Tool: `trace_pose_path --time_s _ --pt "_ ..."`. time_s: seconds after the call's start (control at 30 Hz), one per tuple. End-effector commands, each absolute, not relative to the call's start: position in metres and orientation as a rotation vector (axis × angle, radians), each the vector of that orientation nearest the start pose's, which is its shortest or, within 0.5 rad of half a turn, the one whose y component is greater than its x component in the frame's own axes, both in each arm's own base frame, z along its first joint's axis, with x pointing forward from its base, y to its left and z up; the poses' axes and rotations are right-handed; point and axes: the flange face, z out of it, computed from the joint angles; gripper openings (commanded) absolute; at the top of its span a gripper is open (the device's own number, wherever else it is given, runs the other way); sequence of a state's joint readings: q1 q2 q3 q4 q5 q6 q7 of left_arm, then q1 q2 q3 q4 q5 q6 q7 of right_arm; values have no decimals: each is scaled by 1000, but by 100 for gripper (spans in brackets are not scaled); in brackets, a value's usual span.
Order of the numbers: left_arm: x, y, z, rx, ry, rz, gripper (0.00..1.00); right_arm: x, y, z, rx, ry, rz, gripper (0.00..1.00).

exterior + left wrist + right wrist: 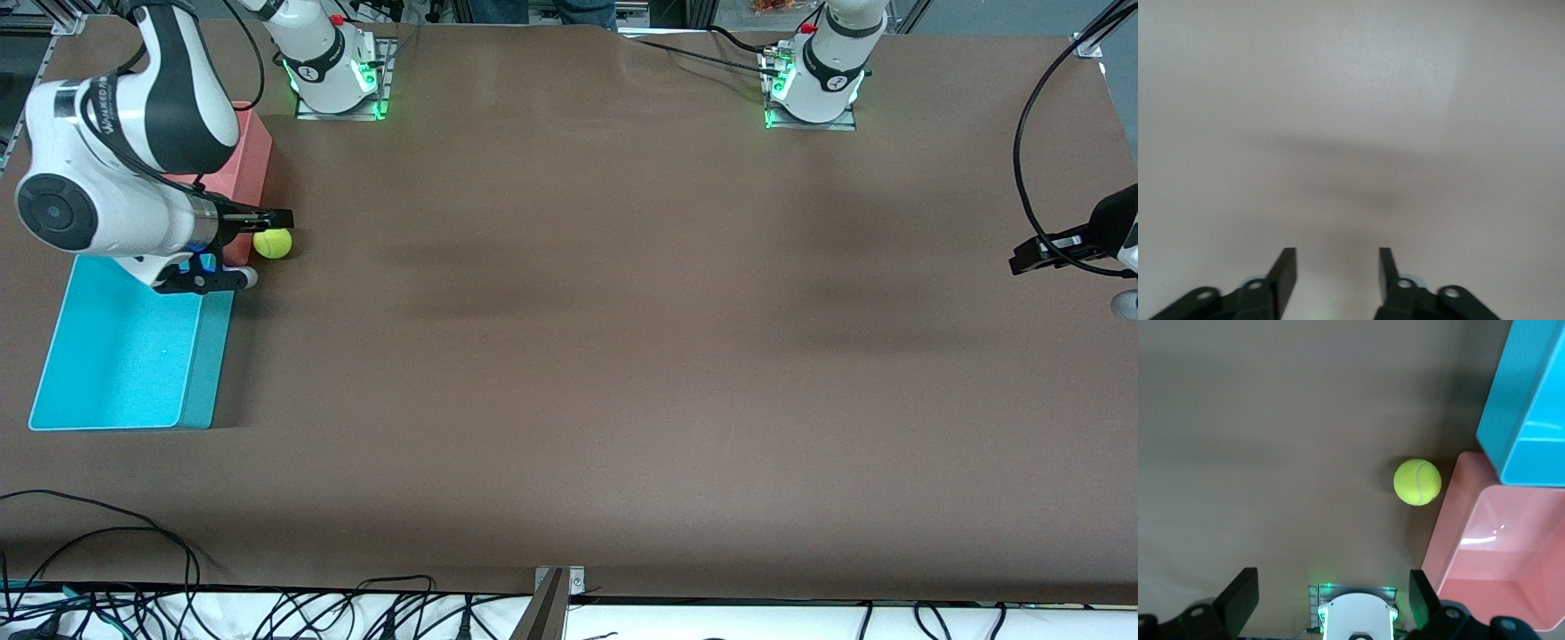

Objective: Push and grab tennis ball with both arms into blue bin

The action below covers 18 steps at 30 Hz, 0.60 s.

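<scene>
The tennis ball lies on the brown table against the corner of the pink bin, just outside the blue bin. My right gripper is open and empty, well above the table by the two bins, with the ball beside the gripper in the front view. In the right wrist view the ball lies ahead of the open right gripper, next to the blue bin. My left gripper waits over the left arm's end of the table. It shows open and empty in the left wrist view.
A pink-red bin stands next to the blue bin, farther from the front camera, and also shows in the right wrist view. The right arm's base shows between the right fingers. Cables lie along the table's front edge.
</scene>
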State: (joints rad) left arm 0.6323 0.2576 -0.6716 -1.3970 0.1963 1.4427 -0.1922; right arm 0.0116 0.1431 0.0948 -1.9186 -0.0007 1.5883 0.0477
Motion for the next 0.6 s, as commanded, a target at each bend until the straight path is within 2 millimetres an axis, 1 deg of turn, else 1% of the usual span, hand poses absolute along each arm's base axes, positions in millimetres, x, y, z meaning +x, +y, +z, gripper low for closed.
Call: trace_pose_path --time_s 0.0,0.1,0.17,0.23,0.37,0.43,0.57 --pt "604 50 578 -3104 -219 251 100 508 52 363 -3066 -86 784 100" --pt "604 52 580 -3105 -226 242 100 497 50 341 -3070 -95 797 100" --pt "605 53 587 -3108 -228 219 100 491 49 329 -3074 -98 807 100" --pt "606 55 594 -3114 -231 190 100 487 46 322 -3090 -115 815 100" --pt "607 57 600 -3119 -231 168 100 480 39 307 -3152 -172 833 100" --pt "608 58 601 -3121 -231 164 100 475 37 297 -3172 -202 836 100" --pt "608 58 609 -3135 -232 133 100 471 32 274 -3210 -256 831 100"
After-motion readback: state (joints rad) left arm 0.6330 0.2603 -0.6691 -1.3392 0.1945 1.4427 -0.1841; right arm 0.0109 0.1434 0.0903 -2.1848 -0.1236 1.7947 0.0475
